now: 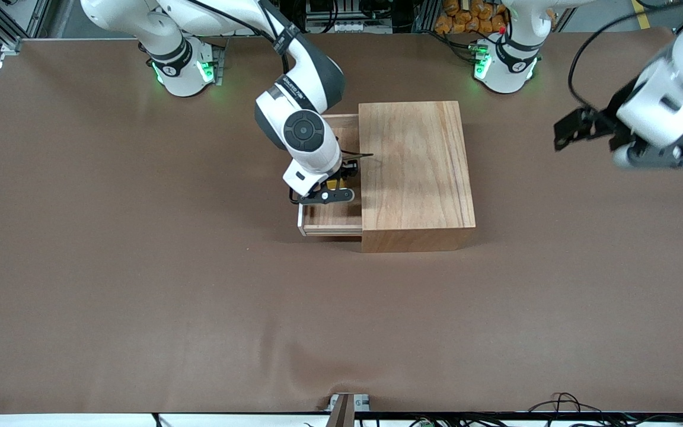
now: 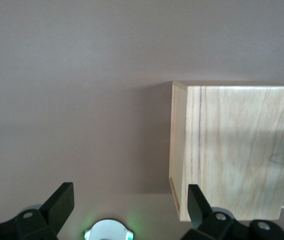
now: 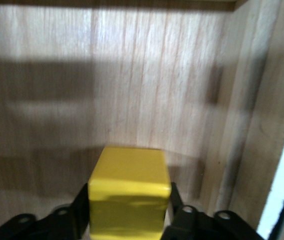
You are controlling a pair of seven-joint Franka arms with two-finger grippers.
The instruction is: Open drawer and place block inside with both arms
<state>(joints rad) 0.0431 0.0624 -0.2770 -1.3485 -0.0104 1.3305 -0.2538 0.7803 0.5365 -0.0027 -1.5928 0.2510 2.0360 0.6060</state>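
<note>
The drawer [image 1: 329, 218] stands pulled out of the wooden box [image 1: 415, 172] toward the right arm's end of the table. Its white front edge [image 1: 300, 224] faces that end. My right gripper [image 1: 332, 187] reaches down into the drawer and is opening around the yellow block [image 1: 334, 178]. In the right wrist view the block [image 3: 129, 192] sits between the black fingers [image 3: 80, 202] of that gripper [image 3: 128, 207], low over the drawer's wooden floor [image 3: 131, 75]. My left gripper [image 1: 578, 127] is open and empty, raised over the table at the left arm's end. It [image 2: 129, 200] looks toward the box [image 2: 232, 150].
The green-lit arm bases [image 1: 184, 68] [image 1: 504, 62] stand along the table's edge farthest from the front camera. Brown table surface [image 1: 199, 284] spreads around the box. Cables [image 1: 561, 403] lie at the table edge nearest the front camera.
</note>
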